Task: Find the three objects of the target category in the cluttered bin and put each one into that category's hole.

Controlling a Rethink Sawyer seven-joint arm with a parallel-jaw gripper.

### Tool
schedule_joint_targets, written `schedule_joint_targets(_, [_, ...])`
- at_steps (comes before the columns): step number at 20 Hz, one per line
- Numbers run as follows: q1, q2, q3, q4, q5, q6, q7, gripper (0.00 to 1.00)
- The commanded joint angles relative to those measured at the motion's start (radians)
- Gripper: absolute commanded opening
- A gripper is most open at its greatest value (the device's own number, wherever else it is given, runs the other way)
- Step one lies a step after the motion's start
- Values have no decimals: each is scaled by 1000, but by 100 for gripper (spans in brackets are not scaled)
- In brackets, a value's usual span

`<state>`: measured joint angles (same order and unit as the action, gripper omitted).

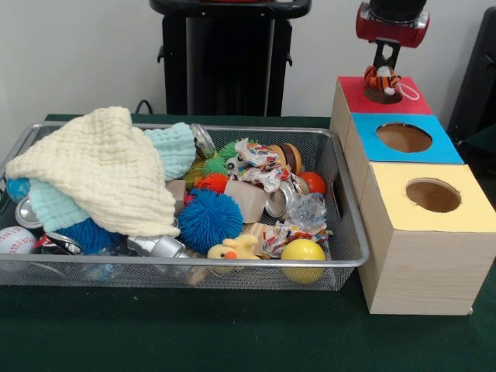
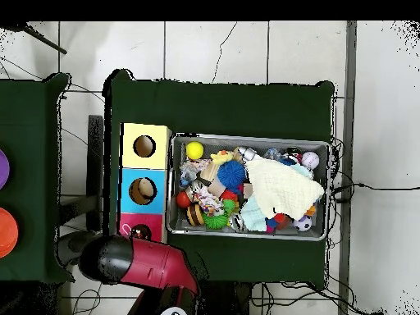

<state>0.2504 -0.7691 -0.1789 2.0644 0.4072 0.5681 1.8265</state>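
Note:
My gripper hangs at the top right of the front view, shut on the orange black-striped tiger. The tiger hangs right over the round hole in the red-topped box, touching or just above its rim. In the overhead view my red arm covers the gripper, and the red box's hole shows beside it. The wire mesh bin stands left of the boxes and also shows in the overhead view. The yellow duck lies near the bin's front rim. The teddy bear is hidden.
A cream cloth over a pale blue cloth covers the bin's left half. Beside it lie a blue spiky ball, a yellow ball, rope toys, cans and a baseball. The blue-topped box and the yellow-topped box stand nearer the camera.

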Motion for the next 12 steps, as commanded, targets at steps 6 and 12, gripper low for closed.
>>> schedule_joint_targets(6, [-4, 45, 86, 35, 42, 11, 202, 0])
schedule_joint_targets(12, [-18, 52, 94, 33, 32, -56, 172, 100])
